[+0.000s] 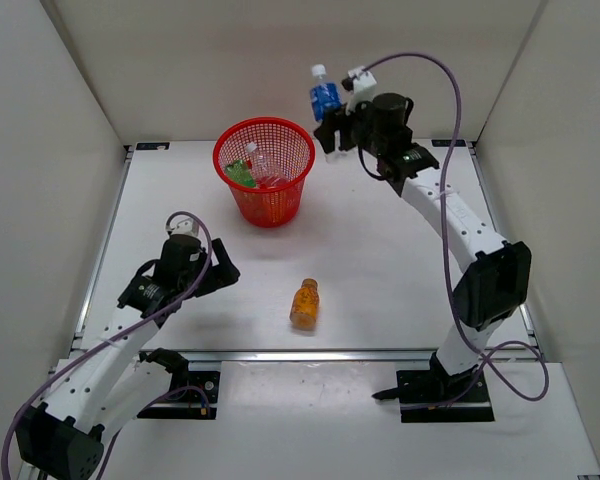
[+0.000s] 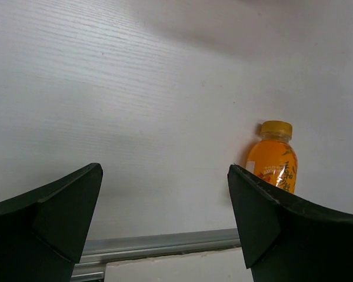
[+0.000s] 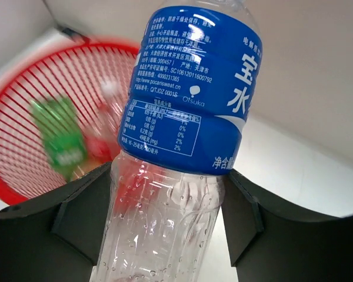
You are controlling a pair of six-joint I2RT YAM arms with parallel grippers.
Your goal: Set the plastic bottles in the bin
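Right gripper (image 1: pixel 332 135) is clamping the blue-labelled bottle (image 1: pixel 324 100) by its clear lower body, cap upward, with both jaws pressing the sides. It is holding the bottle in the air just right of the bin (image 1: pixel 270 208) and above rim height, apparently so the bottle can pass over the edge and drop in.

Left gripper (image 1: pixel 218 270) is standing wide open and gripping nothing. It is hanging low over the table (image 1: pixel 380 260) and facing the orange bottle (image 1: pixel 305 303), which is lying apart from it near the front edge. That looks like a ready stance for the next pick.

The overhead view is showing the full layout. The green bottle (image 1: pixel 240 173) and a clear bottle (image 1: pixel 262 170) are already lying inside the bin.

The right wrist view is confirming the grip. The jaws are closing on bare plastic below the label, and the bin behind is blurred, so any further contents are uncertain.

The left wrist view is showing the orange bottle (image 2: pixel 272 155) off to the right of the open jaws, not between them.
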